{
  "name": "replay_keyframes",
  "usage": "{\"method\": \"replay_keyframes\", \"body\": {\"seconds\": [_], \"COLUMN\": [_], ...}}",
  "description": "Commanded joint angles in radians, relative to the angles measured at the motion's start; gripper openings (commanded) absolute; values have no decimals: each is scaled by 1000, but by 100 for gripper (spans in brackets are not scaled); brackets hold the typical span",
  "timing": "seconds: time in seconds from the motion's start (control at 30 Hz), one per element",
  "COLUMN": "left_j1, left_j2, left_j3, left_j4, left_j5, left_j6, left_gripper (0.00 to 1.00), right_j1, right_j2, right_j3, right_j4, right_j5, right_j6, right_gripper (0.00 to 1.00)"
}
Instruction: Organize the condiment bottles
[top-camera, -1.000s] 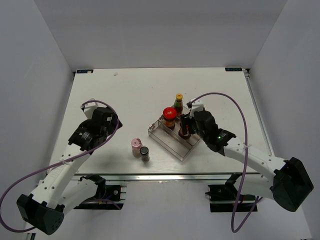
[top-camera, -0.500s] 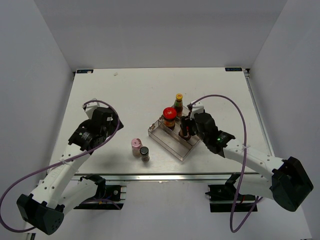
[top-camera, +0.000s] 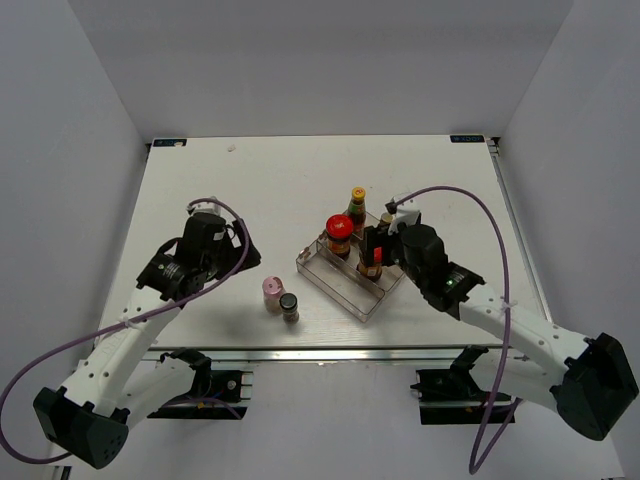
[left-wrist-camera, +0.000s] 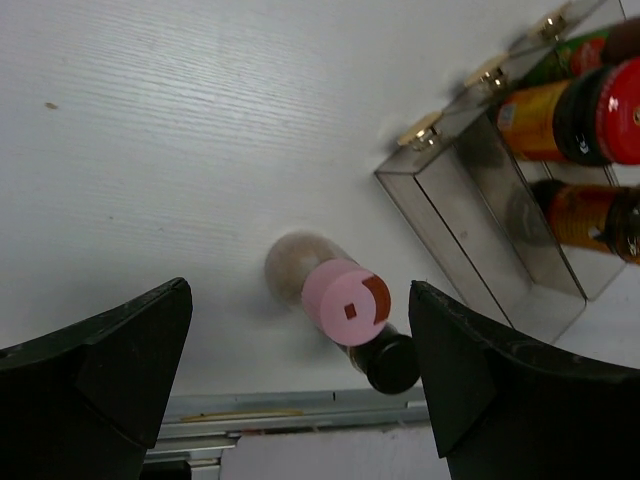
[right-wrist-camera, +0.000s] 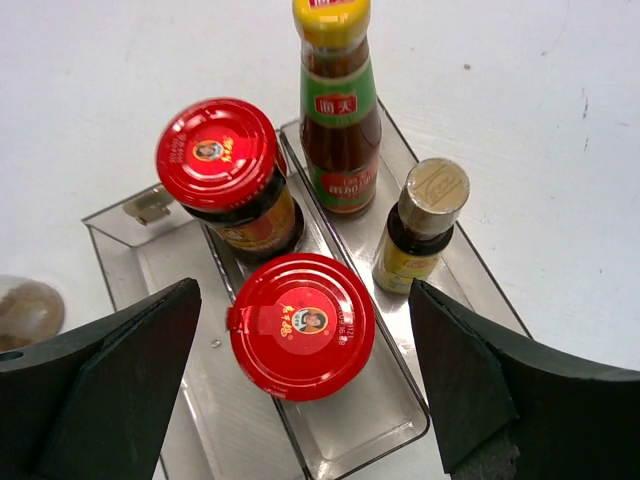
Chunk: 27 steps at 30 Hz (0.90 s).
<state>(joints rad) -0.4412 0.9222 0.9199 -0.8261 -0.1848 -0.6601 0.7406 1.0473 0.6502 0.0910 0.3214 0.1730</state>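
In the clear stepped tray stand two red-lidded jars, one at the back and one in front. A tall yellow-capped sauce bottle and a small tan-capped bottle stand beside them. My right gripper hangs open over the front jar with a gap on each side. Left of the tray on the table stand a pink-capped shaker and a dark-capped spice jar, touching each other. Above them my left gripper is open and holds nothing.
From above, the tray lies slantwise right of centre, the pink-capped shaker and the dark-capped jar near the table's front edge. My left gripper and right gripper flank them. White walls enclose the table.
My right gripper has opened and let go of the front red-lidded jar, which now stands in the tray. My left arm has swung right, toward the pink-capped shaker.
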Motion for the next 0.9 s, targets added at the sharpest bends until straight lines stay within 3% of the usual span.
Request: {"method": "replay_keyframes", "body": {"seconds": [0.0, 0.23, 0.47, 0.77, 0.87], "left_j1": [1, -5, -40, -230, -243], "left_j2": [6, 55, 125, 207, 256], "left_j3": [33, 20, 33, 60, 65], "left_j4": [12, 45, 13, -33, -50], "left_j5": [171, 406, 306, 62, 4], "left_j6": [86, 139, 128, 82, 68], "left_gripper": [98, 98, 98, 98, 98], "right_j1": [-3, -1, -1, -1, -1], "right_j2": [-70, -193, -260, -302, -306], "right_j3": [55, 28, -3, -35, -47], "right_j4": [-36, -56, -80, -89, -116], "right_j5": [-15, 73, 133, 295, 300], "right_j6": [16, 28, 36, 42, 48], "right_gripper": [89, 89, 89, 89, 89]}}
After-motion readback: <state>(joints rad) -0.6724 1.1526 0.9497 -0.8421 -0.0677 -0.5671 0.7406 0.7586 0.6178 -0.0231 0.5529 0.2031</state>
